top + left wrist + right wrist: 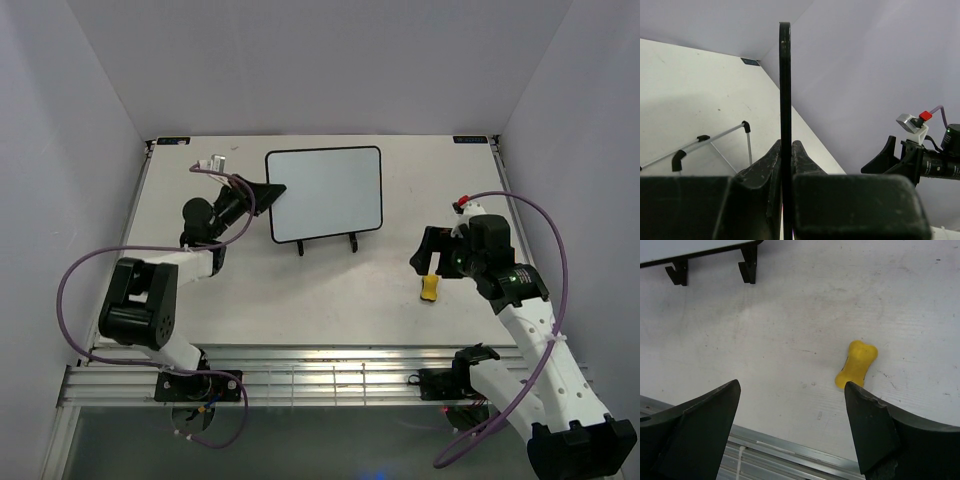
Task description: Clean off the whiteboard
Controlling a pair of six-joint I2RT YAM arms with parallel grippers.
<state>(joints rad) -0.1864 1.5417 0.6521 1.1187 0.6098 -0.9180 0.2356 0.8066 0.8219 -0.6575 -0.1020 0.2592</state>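
Note:
The whiteboard (326,192) stands on its stand of silvery rods with black joints near the table's back middle, its face blank white. My left gripper (268,189) is shut on the board's left rim; in the left wrist view the rim (785,90) shows edge-on, pinched between the two fingers. The yellow eraser (430,288) lies flat on the table at the right. My right gripper (428,262) hangs just above it, open and holding nothing. From the right wrist, the eraser (856,364) lies just beyond the right finger (875,425).
The stand's two feet (712,265) show at the top of the right wrist view. An aluminium rail (330,380) runs along the table's near edge. Grey walls close in the table at the back and both sides.

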